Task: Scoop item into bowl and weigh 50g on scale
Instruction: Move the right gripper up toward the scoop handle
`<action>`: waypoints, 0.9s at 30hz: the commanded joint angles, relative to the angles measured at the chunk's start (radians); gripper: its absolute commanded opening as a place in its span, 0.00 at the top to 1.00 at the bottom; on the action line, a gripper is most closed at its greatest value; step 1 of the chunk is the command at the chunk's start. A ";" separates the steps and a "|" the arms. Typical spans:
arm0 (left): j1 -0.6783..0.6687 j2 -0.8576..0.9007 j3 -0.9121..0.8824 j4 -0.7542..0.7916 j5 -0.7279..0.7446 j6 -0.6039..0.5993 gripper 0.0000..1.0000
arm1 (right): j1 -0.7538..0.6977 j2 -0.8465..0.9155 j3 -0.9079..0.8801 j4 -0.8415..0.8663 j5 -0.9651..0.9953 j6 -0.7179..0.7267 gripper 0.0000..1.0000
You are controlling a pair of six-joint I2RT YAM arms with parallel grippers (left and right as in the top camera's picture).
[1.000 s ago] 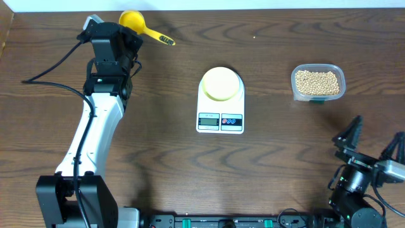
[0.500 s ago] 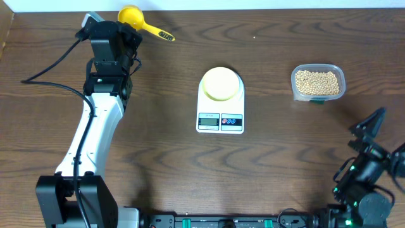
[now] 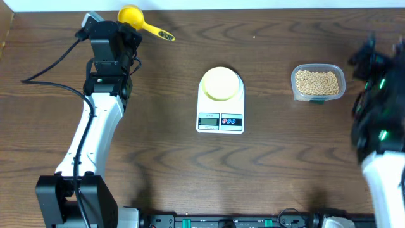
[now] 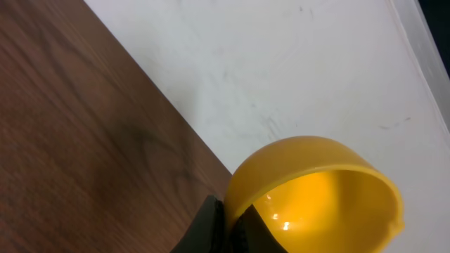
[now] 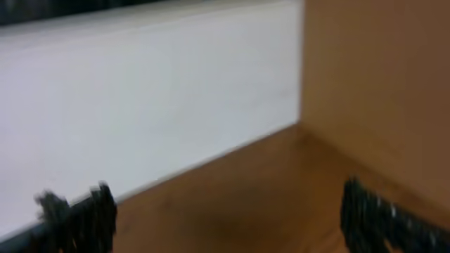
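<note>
Scoop [image 4: 316,190] in left pincer [image 4: 228,222], right pincer [image 5: 228,214] wide

Table [image 3: 164,164]: dark wood grain is showing a faint satin sheen. Scoop [image 4: 316,190]: yellow plastic is glinting, glossy inside. Scale [image 3: 209,109]: white plastic is looking smooth and matt. Bowl [image 3: 221,82]: pale, smooth, matt. Container [image 3: 293,85]: clear glossy plastic is enclosing dull beans [image 3: 317,81]. Wall [image 4: 281,63]: white, lightly scuffed.

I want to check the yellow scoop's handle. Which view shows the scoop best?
Overhead: the whole scoop shows, cup and handle, at the table's far edge. The left wrist view shows only its cup, close up; the right wrist view shows none of it.
</note>
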State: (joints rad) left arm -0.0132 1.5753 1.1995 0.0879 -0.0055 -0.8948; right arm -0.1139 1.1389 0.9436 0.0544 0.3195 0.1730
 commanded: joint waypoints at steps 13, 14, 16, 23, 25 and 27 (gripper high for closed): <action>0.005 -0.013 0.027 0.004 -0.002 -0.009 0.92 | -0.225 0.580 0.451 0.011 -1.250 0.240 0.01; 0.005 -0.013 0.027 0.004 -0.002 -0.009 0.92 | -0.222 0.607 0.451 0.058 -1.294 0.268 0.01; 0.005 -0.013 0.027 0.004 -0.002 -0.009 0.92 | -0.212 0.660 0.451 0.136 -1.355 0.332 0.01; 0.005 -0.013 0.027 0.003 -0.002 -0.009 0.92 | -0.146 0.789 0.451 0.338 -1.537 0.430 0.01; 0.005 -0.013 0.027 0.003 -0.002 -0.009 0.92 | -0.115 0.816 0.451 0.403 -1.584 0.452 0.01; 0.005 -0.013 0.027 0.003 -0.002 -0.009 0.92 | -0.087 0.834 0.451 0.445 -1.594 0.476 0.01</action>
State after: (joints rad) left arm -0.0132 1.5753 1.1995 0.0868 -0.0055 -0.8951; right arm -0.2504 1.9499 1.3739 0.4557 -1.1576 0.5789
